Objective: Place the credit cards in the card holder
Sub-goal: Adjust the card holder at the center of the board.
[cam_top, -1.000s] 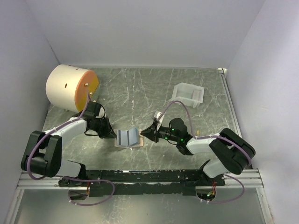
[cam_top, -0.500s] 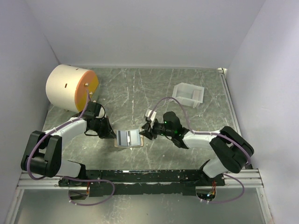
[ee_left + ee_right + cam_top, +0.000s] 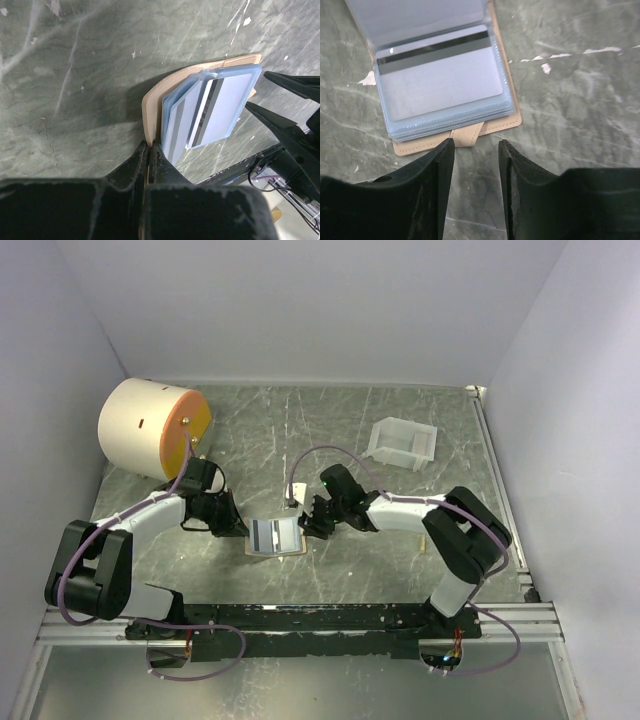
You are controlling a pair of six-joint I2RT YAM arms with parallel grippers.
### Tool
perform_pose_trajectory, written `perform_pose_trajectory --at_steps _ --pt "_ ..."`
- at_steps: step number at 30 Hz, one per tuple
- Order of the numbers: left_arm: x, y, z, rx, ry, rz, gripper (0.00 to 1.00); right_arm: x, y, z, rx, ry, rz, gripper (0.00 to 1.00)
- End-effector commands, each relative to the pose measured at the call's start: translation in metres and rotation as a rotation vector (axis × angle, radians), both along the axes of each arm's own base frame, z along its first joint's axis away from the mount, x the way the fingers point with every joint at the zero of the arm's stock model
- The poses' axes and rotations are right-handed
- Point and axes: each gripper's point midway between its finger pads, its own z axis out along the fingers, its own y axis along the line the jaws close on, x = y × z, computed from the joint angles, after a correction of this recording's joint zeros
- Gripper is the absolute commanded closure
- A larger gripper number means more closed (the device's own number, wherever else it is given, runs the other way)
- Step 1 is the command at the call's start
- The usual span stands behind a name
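Pinching the tan edge of the card holder [image 3: 150, 107] tight with the left fingers [image 3: 131, 167]. Spread and empty for the right fingers [image 3: 432, 185], just short of its snap tab [image 3: 466, 135]. Lying open on the counter [image 3: 300, 430], one grey striped credit card [image 3: 440, 80] tucked inside on top.

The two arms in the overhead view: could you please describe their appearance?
The left arm and right arm have white shells with black joints; a mauve cable runs along each. The left hand and right hand have matte black tapered fingers.
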Motion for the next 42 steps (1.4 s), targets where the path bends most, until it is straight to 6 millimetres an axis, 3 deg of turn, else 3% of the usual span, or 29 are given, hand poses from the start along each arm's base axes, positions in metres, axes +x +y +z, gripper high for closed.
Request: perform_pose_trajectory --at_steps 1,9,21,35,38,42 --pt "0.003 0.0 0.005 -0.007 -0.012 -0.001 0.93 -0.01 0.001 -0.011 -0.038 0.054 0.066 0.59" --pt "0.003 0.0 0.006 -0.004 -0.011 0.0 0.93 -0.016 0.013 -0.017 -0.035 0.1 0.122 0.59" --pt "0.004 0.001 0.004 0.004 -0.009 0.007 0.93 -0.008 0.017 0.011 -0.026 0.094 0.075 0.58" --pt "0.005 0.001 0.002 0.004 -0.005 -0.001 0.93 -0.006 0.018 -0.018 -0.093 0.127 0.118 0.6" --pt "0.006 0.002 0.003 0.012 -0.006 -0.002 0.93 -0.006 0.02 -0.021 -0.104 0.133 0.144 0.65" --pt "0.011 0.004 0.007 0.031 -0.011 -0.001 0.93 -0.013 0.024 -0.018 -0.066 0.131 0.206 0.92"
